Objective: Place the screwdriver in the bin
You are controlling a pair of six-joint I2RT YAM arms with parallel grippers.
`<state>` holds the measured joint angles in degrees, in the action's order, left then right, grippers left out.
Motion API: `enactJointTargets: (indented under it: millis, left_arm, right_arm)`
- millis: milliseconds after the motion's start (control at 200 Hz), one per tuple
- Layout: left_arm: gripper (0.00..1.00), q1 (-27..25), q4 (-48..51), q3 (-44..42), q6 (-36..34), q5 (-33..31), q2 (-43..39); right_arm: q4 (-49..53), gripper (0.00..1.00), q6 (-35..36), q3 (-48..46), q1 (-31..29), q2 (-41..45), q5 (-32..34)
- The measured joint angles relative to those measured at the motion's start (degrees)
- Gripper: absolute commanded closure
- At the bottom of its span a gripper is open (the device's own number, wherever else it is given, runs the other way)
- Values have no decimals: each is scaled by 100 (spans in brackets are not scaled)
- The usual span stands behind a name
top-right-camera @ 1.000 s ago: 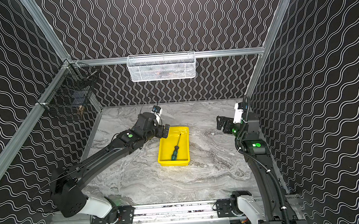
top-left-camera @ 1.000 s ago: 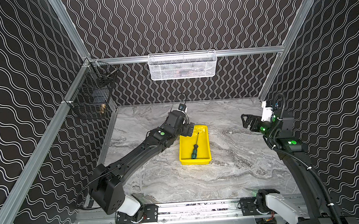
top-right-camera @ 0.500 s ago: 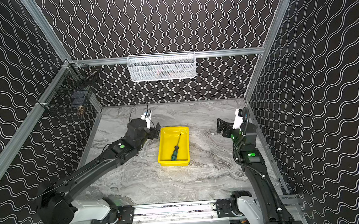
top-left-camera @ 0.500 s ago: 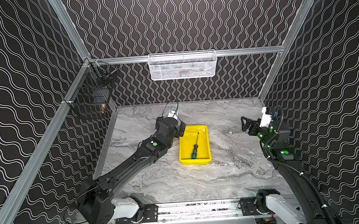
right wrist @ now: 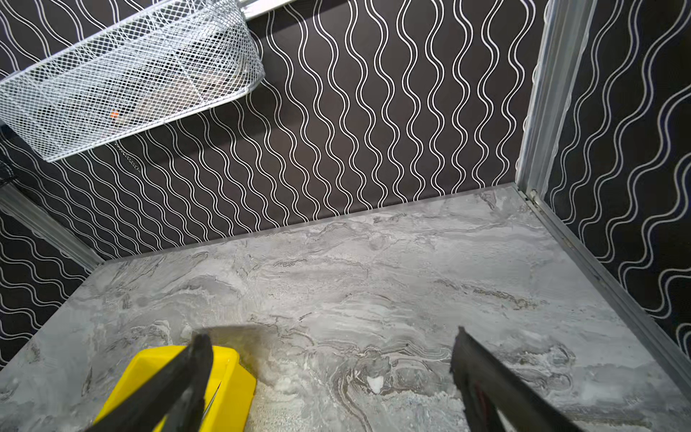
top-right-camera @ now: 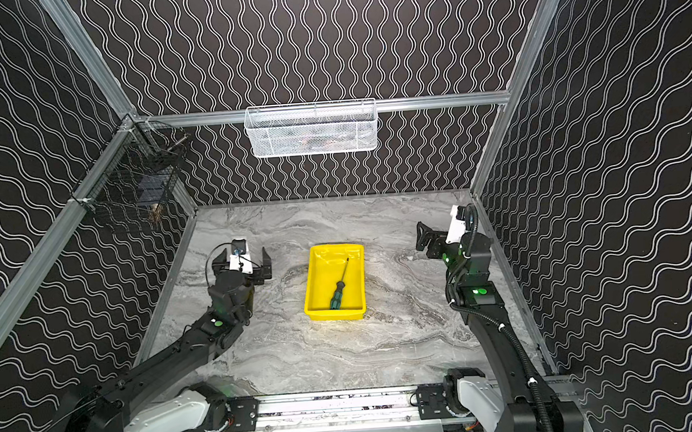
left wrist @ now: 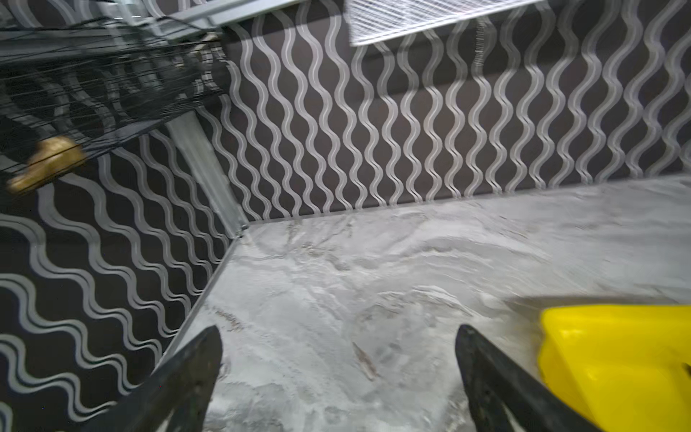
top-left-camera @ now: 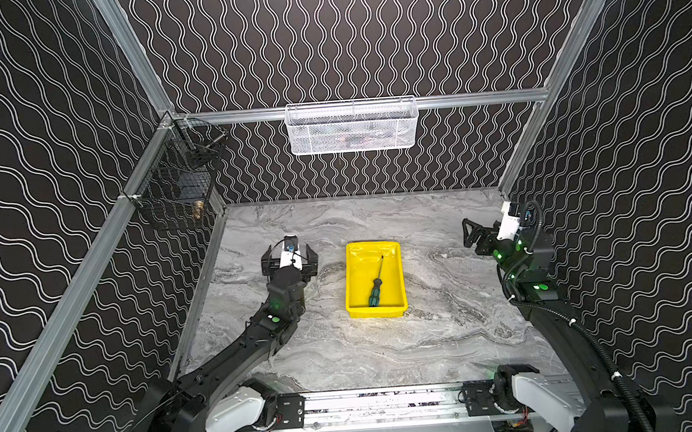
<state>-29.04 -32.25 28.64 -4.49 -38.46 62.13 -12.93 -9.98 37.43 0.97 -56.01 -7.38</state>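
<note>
The screwdriver (top-left-camera: 376, 283) (top-right-camera: 339, 286), green-and-black handle toward the front and thin shaft toward the back, lies inside the yellow bin (top-left-camera: 393, 293) (top-right-camera: 354, 293) at mid-table in both top views. My left gripper (top-left-camera: 288, 252) (top-right-camera: 242, 257) hovers left of the bin, clear of it, jaws wide open and empty. In the left wrist view the left gripper (left wrist: 338, 333) frames bare table, with a bin corner (left wrist: 617, 355) beside one finger. My right gripper (top-left-camera: 470, 233) (top-right-camera: 422, 234) hangs near the right wall, open and empty. The right wrist view shows the right gripper (right wrist: 331, 342) over bare table beside the bin (right wrist: 239, 381).
A white mesh basket (top-left-camera: 352, 127) hangs on the back wall. A black wire basket (top-left-camera: 175, 187) holding a brass piece (top-left-camera: 198, 210) hangs on the left wall. Patterned walls close three sides, and a metal rail (top-left-camera: 382, 404) runs along the front.
My left arm has drawn back from over the bin's left edge to the left, staying open. The right arm has barely moved. The screwdriver has stayed in the bin.
</note>
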Motion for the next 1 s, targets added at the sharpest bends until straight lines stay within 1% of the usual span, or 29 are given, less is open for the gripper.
enactJointTargets:
  millis: [165,270,415,526,656,801,996]
  left_arm:
    - [1,424,232,332,-313,210,146]
    - [1,839,240,208,-326,632,378]
    - [1,1366,273,13,-144,1088,612]
    - [1,1458,208,-179,-151,1342,728]
    - [1,1526,81,-328,-160,1357,861]
    - [1,1561,-236,-605,-186,1464,1073]
    - [1,1615,-726,-885,-317,1521,1257]
  right_arm:
    - [-343,1,87,-358,0,149,258]
    - [-529,1,243,-516,0,157,299]
    - [-575,1,546,-619,0,131,297]
    - [-557,1,769,-671,7,101,299]
    - [-632,1,916,-903,7,111,345]
    - [-920,1,955,-1220,7,61,411]
    - [-1250,1,957,-1364,13,-92,509]
